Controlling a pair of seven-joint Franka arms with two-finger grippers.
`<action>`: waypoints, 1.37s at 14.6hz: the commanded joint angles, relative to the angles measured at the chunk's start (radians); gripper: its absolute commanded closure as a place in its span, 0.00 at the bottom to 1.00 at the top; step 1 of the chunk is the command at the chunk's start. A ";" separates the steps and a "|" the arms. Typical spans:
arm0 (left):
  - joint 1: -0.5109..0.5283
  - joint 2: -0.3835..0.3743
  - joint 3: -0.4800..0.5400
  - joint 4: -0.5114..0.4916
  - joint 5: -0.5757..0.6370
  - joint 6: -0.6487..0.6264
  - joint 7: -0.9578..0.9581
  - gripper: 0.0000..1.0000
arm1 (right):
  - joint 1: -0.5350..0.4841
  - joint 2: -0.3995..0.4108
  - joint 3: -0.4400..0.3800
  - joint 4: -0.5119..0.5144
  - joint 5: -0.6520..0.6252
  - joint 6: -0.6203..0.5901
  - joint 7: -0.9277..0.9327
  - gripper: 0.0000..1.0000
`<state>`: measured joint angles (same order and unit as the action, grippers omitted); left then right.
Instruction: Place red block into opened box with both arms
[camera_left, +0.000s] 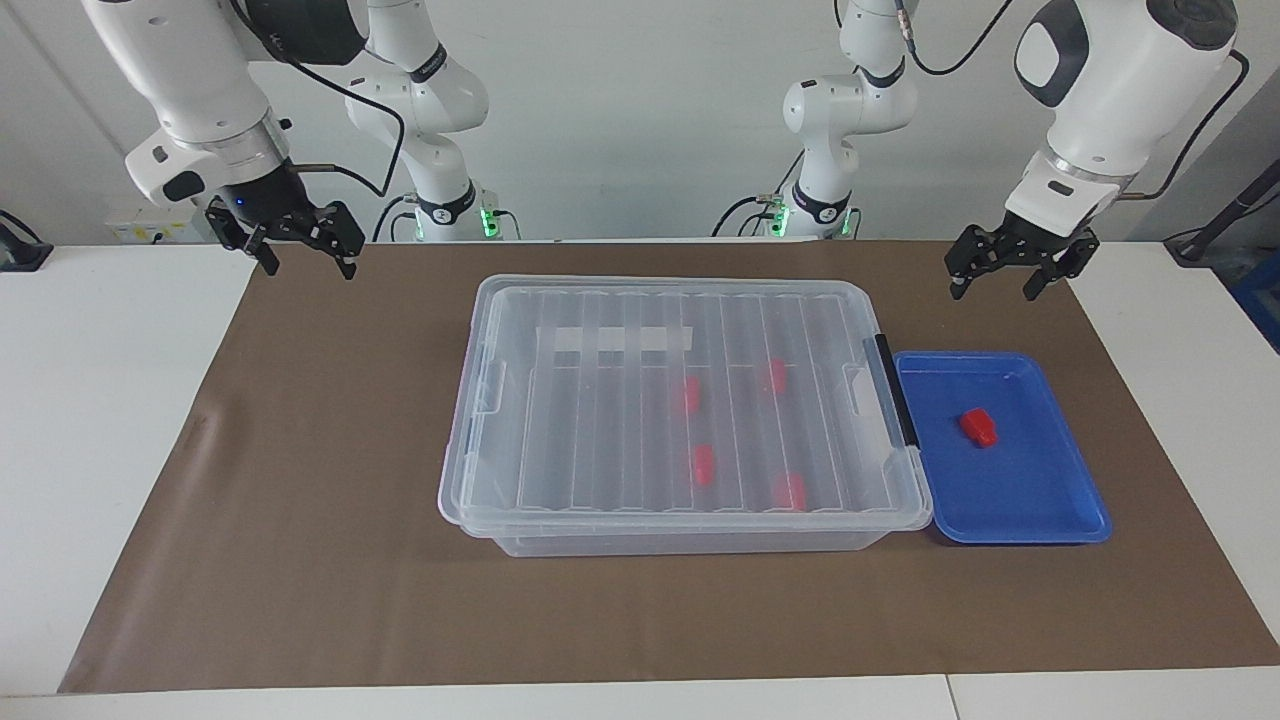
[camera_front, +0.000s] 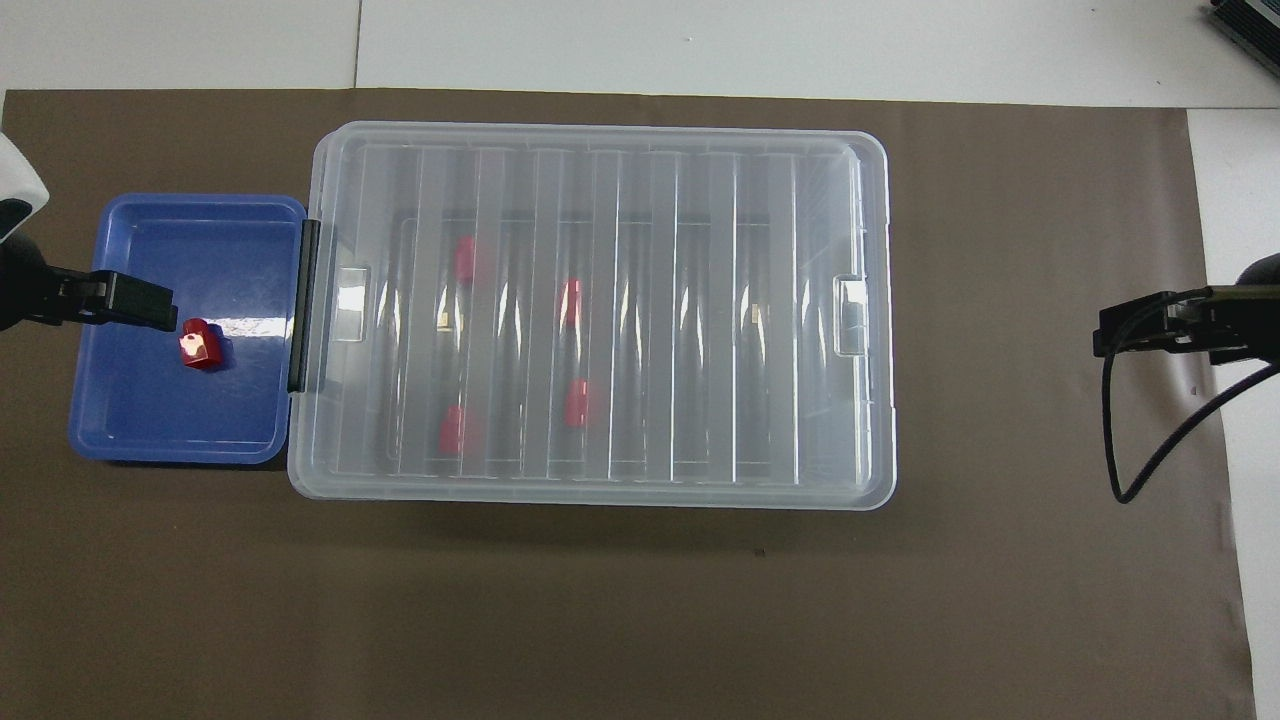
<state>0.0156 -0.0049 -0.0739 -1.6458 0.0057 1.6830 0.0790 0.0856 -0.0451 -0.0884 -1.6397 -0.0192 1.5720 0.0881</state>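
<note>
Red block (camera_left: 979, 426) lies loose in the blue tray (camera_left: 1040, 510), roughly mid-tray, resting on the tray floor and touching nothing else. Tray sits against the latch end of the box (camera_left: 480, 470), toward the left arm's end of the table.

Left gripper (camera_left: 1010, 271) hangs raised above the blue tray, fingers spread, empty. It is clearly the closer one: block lies below it. Block's long axis runs slantwise across the tray.

Right gripper (camera_left: 300, 243) waits raised over the mat's opposite side, fingers spread, empty, well apart from box and tray.

Box: clear plastic, ribbed see-through lid (camera_left: 700, 330) in place, black latch handle (camera_left: 897, 390). Four other red blocks (camera_left: 703, 465) visible inside through the lid. Judgement: lid must open before any drop-in.

Block: glossy hard plastic, stepped; probably slippery in the grip.
</note>
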 joint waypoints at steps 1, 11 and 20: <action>-0.025 -0.029 0.006 -0.035 -0.007 0.050 0.025 0.00 | -0.006 -0.021 0.006 -0.025 0.018 0.003 -0.022 0.00; 0.050 -0.055 0.014 -0.032 -0.004 0.032 0.019 0.00 | 0.140 -0.004 0.009 -0.199 0.019 0.354 0.051 0.00; 0.078 -0.096 0.048 -0.112 -0.003 0.051 -0.037 0.00 | 0.191 0.145 0.015 -0.235 0.041 0.543 0.073 0.00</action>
<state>0.0811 -0.0578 -0.0200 -1.6662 0.0063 1.6243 0.0734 0.2819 0.0794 -0.0790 -1.8655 -0.0094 2.0756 0.1549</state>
